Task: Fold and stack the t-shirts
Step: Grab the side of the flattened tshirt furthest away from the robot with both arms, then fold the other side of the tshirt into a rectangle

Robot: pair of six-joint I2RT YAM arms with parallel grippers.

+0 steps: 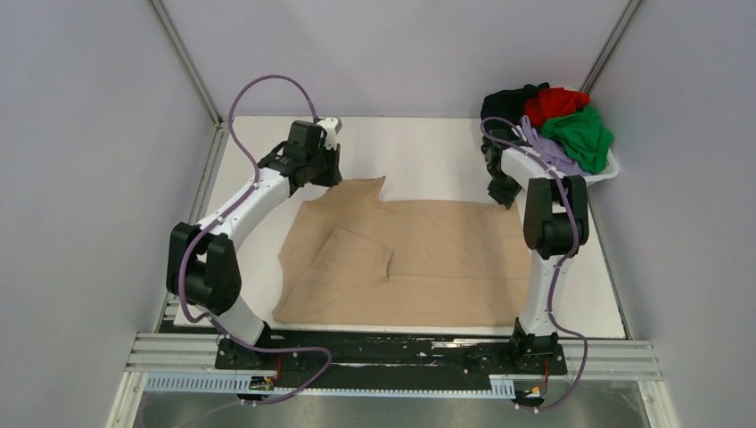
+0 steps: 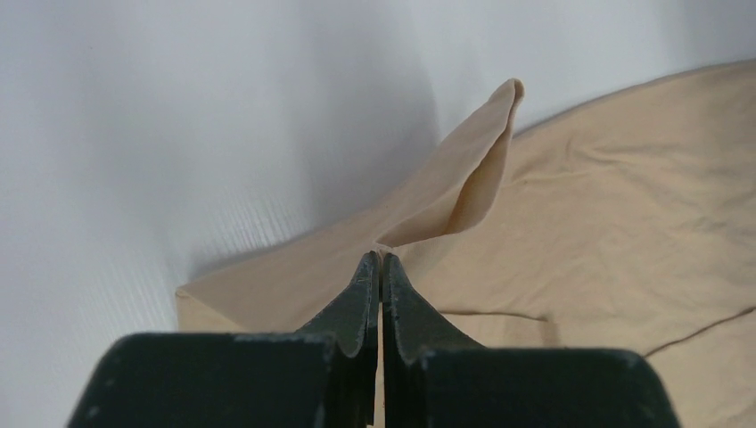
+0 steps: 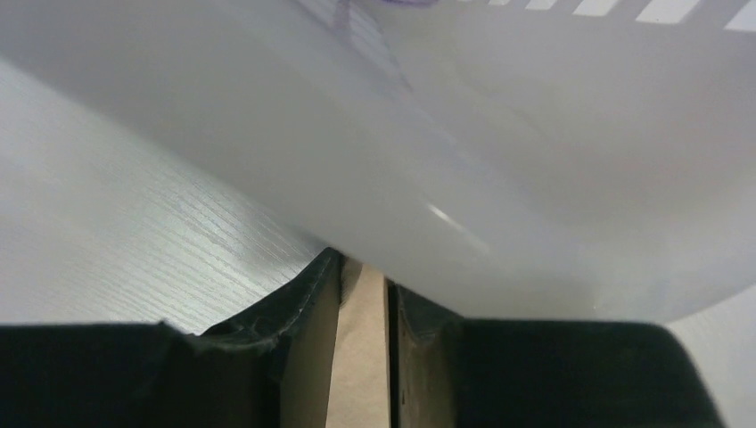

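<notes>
The tan t-shirt (image 1: 428, 259) lies spread on the white table, with one sleeve folded over at its left middle. My left gripper (image 1: 332, 178) is shut on the shirt's far left corner. In the left wrist view the left gripper (image 2: 382, 257) pinches tan cloth (image 2: 624, 205), and a fold stands up beyond the tips. My right gripper (image 1: 501, 198) is at the shirt's far right corner. In the right wrist view the right gripper (image 3: 364, 276) is closing on a strip of tan cloth (image 3: 361, 357). The black (image 1: 508, 100), red (image 1: 554, 101), green (image 1: 581, 134) and lavender (image 1: 546, 147) shirts are piled in the basket.
The white plastic basket (image 1: 611, 171) stands at the table's back right corner, right beside my right gripper. Its wall (image 3: 535, 178) fills the upper right wrist view. Grey walls enclose the table (image 1: 428, 152) on three sides.
</notes>
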